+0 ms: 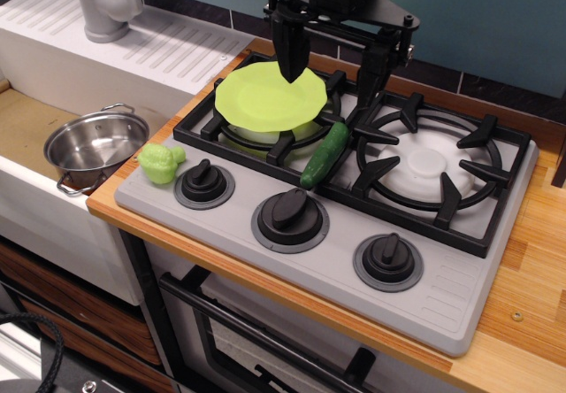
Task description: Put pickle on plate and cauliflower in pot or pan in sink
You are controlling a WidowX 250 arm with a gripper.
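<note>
pincer (329, 70) hangs above the back of the stove, its 2 dark fingers (289, 50) spread apart and pinching nothing. one finger tip sits over the far right part of the plate (265, 99), the other over the grate just right of the plate's edge. plate lies flat on the left burner grate (265, 141), mostly below and left of the pincer. pickle (325, 155) lies below the pincer and nearer the camera, slanted in the gap between the 2 burners, its upper end just beside the plate's right edge; whether they touch i cannot tell. cauliflower (160, 162) rests well to the lower left of the pincer, on the grey stove panel's left corner, just beside the leftmost of 3 knobs (204, 181). steel pot (95, 144) stands upright and empty farther left, inside the sink (26, 123), near the cauliflower. grey tap (104, 2) stands far left of the pincer, behind the basin.
</note>
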